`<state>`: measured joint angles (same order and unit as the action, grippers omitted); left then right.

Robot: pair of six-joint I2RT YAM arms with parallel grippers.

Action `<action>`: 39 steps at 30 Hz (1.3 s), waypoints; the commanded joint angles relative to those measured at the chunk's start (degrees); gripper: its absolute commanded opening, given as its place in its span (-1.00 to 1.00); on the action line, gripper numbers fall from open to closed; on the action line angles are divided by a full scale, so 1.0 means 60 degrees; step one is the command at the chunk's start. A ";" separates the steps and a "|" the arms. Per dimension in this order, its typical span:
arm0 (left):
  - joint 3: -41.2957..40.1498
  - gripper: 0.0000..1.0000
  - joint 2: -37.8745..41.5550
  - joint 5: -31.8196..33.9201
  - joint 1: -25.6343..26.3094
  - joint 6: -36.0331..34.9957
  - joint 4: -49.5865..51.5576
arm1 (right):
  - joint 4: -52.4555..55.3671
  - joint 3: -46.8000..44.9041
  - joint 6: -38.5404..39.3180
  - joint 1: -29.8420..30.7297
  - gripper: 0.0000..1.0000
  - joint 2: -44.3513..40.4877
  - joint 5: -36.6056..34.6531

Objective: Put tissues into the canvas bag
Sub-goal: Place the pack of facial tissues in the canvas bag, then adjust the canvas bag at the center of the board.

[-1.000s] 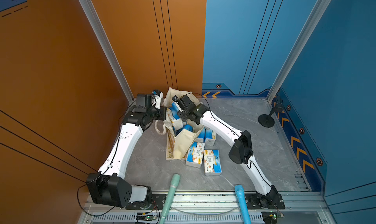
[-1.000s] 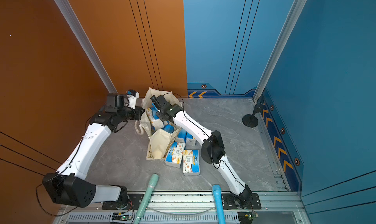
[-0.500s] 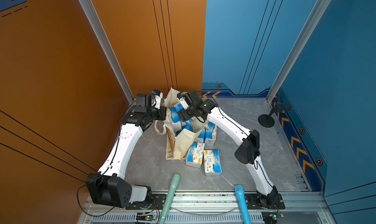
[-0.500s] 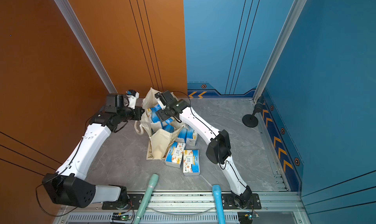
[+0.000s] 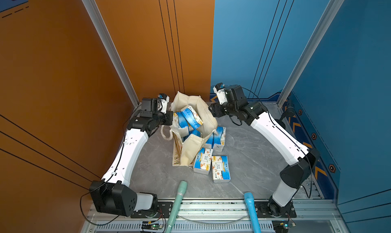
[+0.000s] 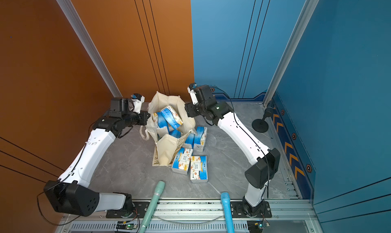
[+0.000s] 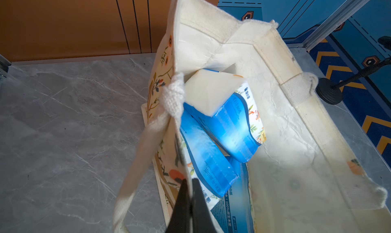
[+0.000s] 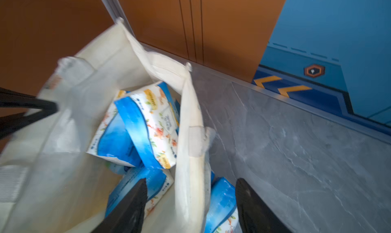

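Cream canvas tote bag (image 5: pixel 191 149) stands at the back of the grey marbled bench (image 5: pixel 254 157), mouth open. Left tool (image 7: pixel 189 182) closed, pinching the bag's side wall. Right tool (image 8: pixel 191 181) by the opposite rim, jaws apart, holding nothing. Blue-and-white floral tissue packs (image 5: pixel 191 116): several inside the bag, others on the bench just beside it.
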<state>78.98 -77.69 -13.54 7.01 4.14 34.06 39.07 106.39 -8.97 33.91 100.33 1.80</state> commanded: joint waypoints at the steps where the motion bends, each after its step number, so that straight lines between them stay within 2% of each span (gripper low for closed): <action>1: -0.0152 -1.00 0.0135 -0.0184 0.0019 0.0066 0.0387 | 0.0206 -0.0516 -0.0522 -0.0102 0.30 0.0063 0.0499; 7: -0.0156 -1.00 0.0217 -0.0124 0.0034 0.0086 0.0473 | 0.0194 -0.1043 -0.0782 -0.0271 0.27 0.0268 0.0776; 12: -0.0156 -1.00 0.0248 -0.0113 0.0029 0.0072 0.0519 | 0.0061 -0.1050 -0.0961 -0.0308 0.16 0.0591 0.1832; 21: -0.0086 -1.00 0.0077 -0.0284 0.0020 0.0121 0.0566 | 0.0007 -0.1090 -0.1200 -0.0199 -0.54 0.0758 0.2522; 24: 0.0117 -1.00 0.0001 -0.0155 -0.0010 0.0172 0.0772 | 0.0021 -0.0965 -0.1158 0.0019 -0.94 0.0579 0.2431; 25: 0.0184 -1.00 -0.0015 -0.0073 -0.0036 0.0181 0.0834 | 0.0021 -0.0884 -0.1135 0.0127 -1.00 0.0501 0.2376; 33: 0.0825 -1.00 -0.0008 0.0044 -0.0116 0.0357 0.1002 | 0.0007 0.0442 -0.0785 0.1617 -1.00 0.0178 0.2216; 39: 0.1586 -1.00 0.0206 -0.0676 -0.0040 0.0539 0.1002 | -0.0281 0.1087 -0.0545 0.2386 -1.00 -0.0074 0.1998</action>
<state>84.18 -77.69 -13.45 6.33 6.35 41.69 40.69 109.86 -14.17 47.53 104.88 14.33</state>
